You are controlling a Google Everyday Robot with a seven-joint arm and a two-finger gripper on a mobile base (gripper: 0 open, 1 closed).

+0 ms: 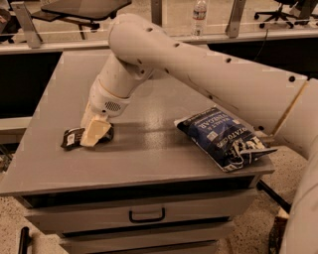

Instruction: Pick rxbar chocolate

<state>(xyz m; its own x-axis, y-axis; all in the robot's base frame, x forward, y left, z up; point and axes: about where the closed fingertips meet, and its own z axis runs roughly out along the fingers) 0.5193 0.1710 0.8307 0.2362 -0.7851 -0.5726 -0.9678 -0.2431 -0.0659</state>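
The rxbar chocolate (pixel 72 138), a small flat black bar with white label patches, lies on the grey table (pixel 149 158) near its left front. My gripper (pixel 94 133) is down on the bar's middle and covers that part, so both ends show. My white arm (pixel 198 69) reaches in from the right across the table.
A large blue crinkled chip bag (pixel 223 136) lies at the table's right front edge, partly overhanging. A water bottle (pixel 198 15) stands on the counter behind. A drawer with a handle (pixel 146 216) is below the tabletop. Office chairs stand in the background.
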